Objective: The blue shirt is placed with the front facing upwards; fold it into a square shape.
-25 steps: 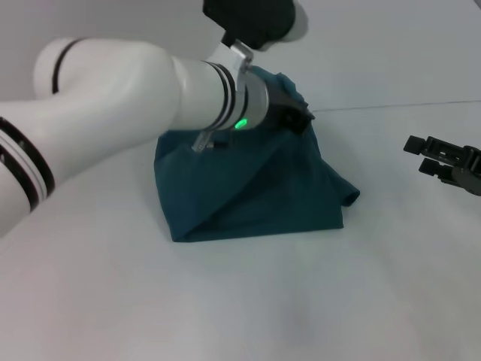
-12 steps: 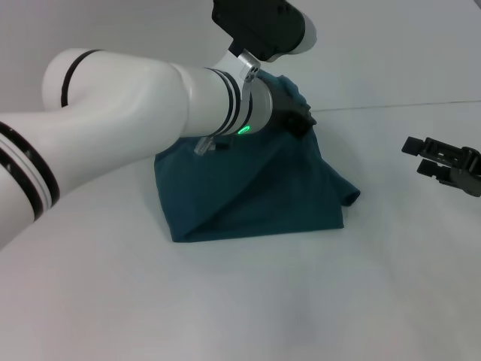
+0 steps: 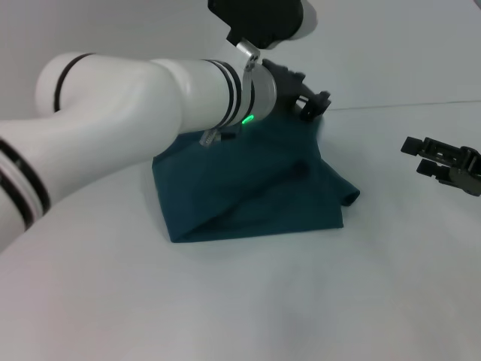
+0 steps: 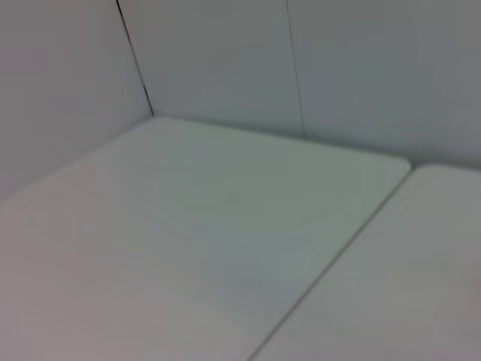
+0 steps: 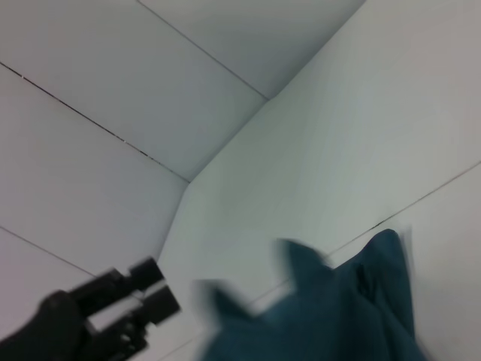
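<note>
Nearest to the robot, only the bare white matte table (image 3: 248,301). Further on, in the middle of it, the dark teal-blue cotton shirt (image 3: 248,188), lying folded into a rough four-sided shape, narrower at the far side than at the near side. Shows a plain surface on top, with a slanting fold across it and one loose flap sticking out at the right near corner. Looks not quite square.

Crossing above the far part of the shirt from the left side, the thick white left arm with black rings (image 3: 135,113), carrying a small green light (image 3: 246,118) at the wrist. At its end the black left gripper (image 3: 314,101), hanging just above the far right corner of the shirt. Fingers parted, nothing between them, not touching the cloth as far as can be seen.

Out at the right edge, well apart from the shirt, the black right gripper (image 3: 415,156), hovering over the table with fingers spread and empty.

Behind all, a thin dark seam line (image 3: 398,105) across the table, then the pale grey panelled wall (image 3: 391,45).
</note>
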{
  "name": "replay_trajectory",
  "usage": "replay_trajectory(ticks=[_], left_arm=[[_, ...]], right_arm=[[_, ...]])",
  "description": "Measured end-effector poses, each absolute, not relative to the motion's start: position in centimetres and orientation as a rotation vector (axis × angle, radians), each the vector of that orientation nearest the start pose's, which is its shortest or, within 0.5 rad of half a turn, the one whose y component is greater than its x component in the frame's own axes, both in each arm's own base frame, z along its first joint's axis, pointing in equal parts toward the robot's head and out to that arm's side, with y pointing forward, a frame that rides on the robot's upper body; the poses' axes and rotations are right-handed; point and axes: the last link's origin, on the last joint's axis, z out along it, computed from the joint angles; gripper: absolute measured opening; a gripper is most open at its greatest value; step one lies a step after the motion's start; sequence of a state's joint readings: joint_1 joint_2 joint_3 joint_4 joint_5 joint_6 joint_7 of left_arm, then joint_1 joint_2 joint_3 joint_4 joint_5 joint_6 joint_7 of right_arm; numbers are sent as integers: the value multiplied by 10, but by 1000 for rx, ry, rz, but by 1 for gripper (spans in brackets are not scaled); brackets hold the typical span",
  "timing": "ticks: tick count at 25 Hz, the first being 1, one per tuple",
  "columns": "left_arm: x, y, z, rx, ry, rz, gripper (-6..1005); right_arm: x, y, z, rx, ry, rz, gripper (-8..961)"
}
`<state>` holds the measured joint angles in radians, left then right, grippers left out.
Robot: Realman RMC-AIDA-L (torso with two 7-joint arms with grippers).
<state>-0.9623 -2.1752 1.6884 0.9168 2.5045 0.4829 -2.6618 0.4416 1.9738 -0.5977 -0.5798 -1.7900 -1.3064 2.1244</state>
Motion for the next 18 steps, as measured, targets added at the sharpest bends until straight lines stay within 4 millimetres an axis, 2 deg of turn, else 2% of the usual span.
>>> replay_trajectory(ticks=[4,10,12,15,16,17,18], left_arm=[[-21,433,-92,-2378,-327,-327,384],[-21,429,-78,-2343,-358,-408,622],[-22,429,-71,-2326,-404,-452,649],[-31,433,-59,-2310,-572,-504,689],[-42,438,-50,-2299,-756,-532,688],[-42,438,-50,-2299,-756,-532,687],[-48,439,-47,-2295,-835,-541,687]], right_arm=[[330,349,67,-1892,1663,1015,899],[329,350,67,-1895,1660,1015,899],[329,350,67,-1896,1661,1015,899],[329,350,67,-1898,1662,1013,899],[330,349,67,-1900,1665,1004,899],[330,349,67,-1900,1665,1004,899],[330,349,67,-1902,1667,995,900]])
